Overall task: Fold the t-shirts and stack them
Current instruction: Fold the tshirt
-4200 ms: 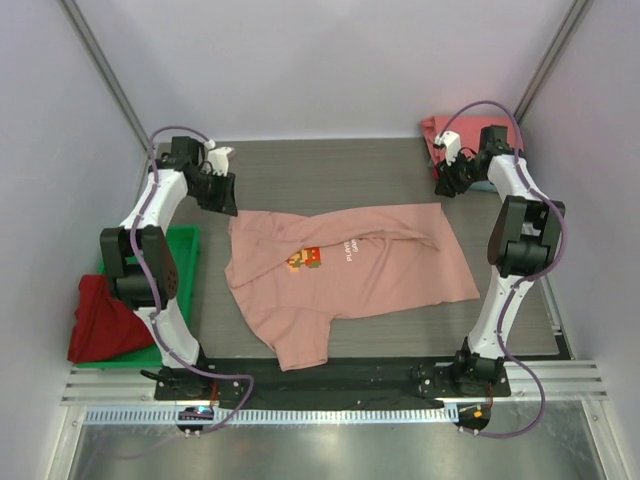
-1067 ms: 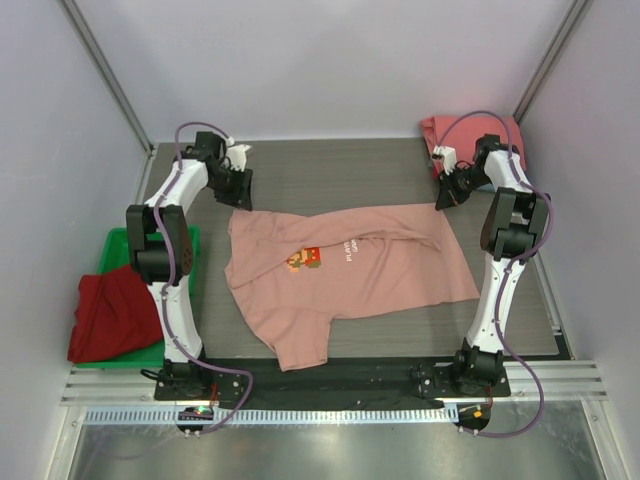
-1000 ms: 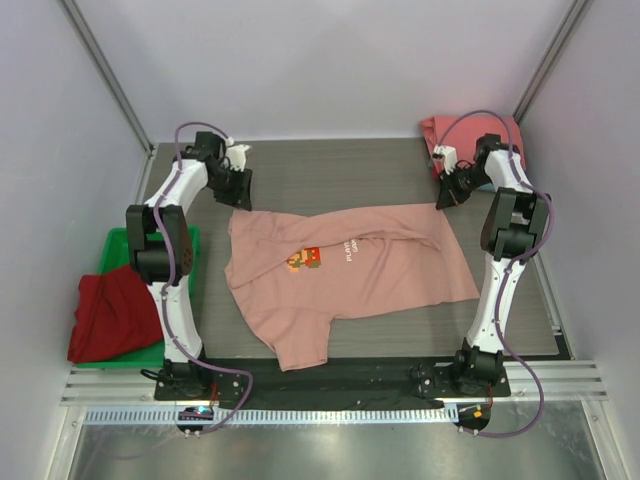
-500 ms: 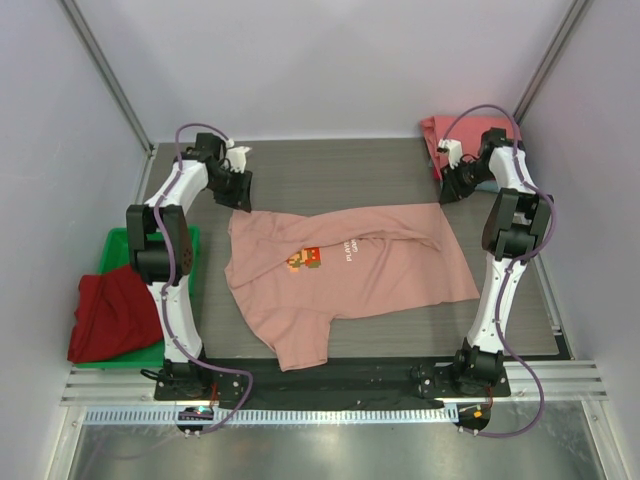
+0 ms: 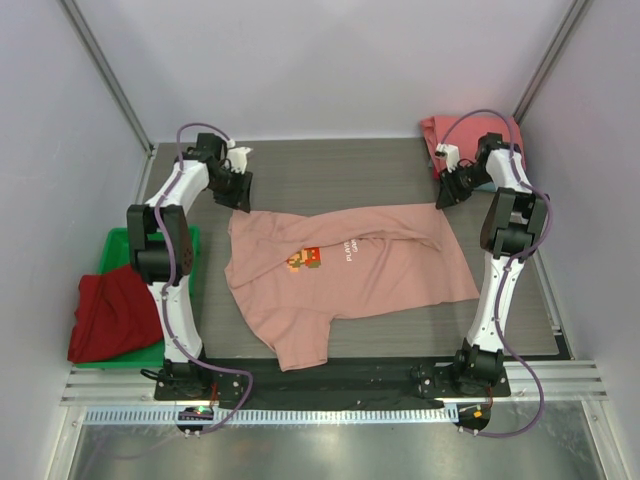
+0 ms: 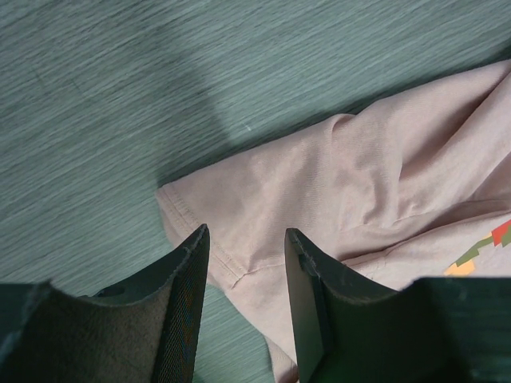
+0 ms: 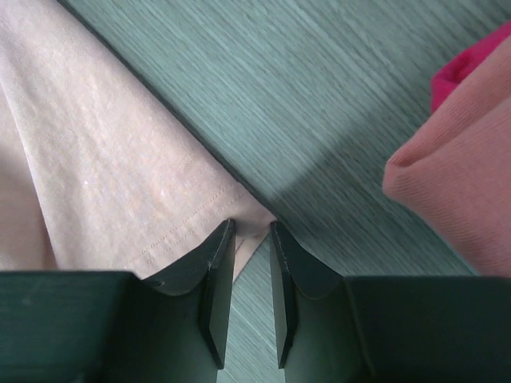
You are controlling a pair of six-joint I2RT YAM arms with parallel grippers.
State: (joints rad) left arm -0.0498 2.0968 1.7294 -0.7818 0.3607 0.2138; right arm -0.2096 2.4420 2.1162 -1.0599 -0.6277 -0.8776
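A dusty-pink t-shirt (image 5: 345, 268) with a pixel chest print (image 5: 305, 259) lies spread flat mid-table. My left gripper (image 5: 240, 197) is open just above its far left corner; in the left wrist view the fingers (image 6: 243, 251) straddle the hemmed edge of the pink cloth (image 6: 335, 179). My right gripper (image 5: 445, 197) is at the far right corner, jaws a narrow gap apart (image 7: 251, 235) with the shirt's corner tip (image 7: 120, 183) between them. A folded coral-red shirt (image 5: 440, 132) lies at the back right. A dark red shirt (image 5: 108, 318) lies at the left.
A green tray (image 5: 118, 245) sits on the table's left side under the dark red shirt. The coral-red fold (image 7: 455, 171) is close to the right of my right gripper. Walls enclose the table on three sides.
Since 4.2 s ago both grippers have moved to the pink shirt's far corners. In the last half second the right gripper dropped slightly back toward the corner. The shirt has not moved.
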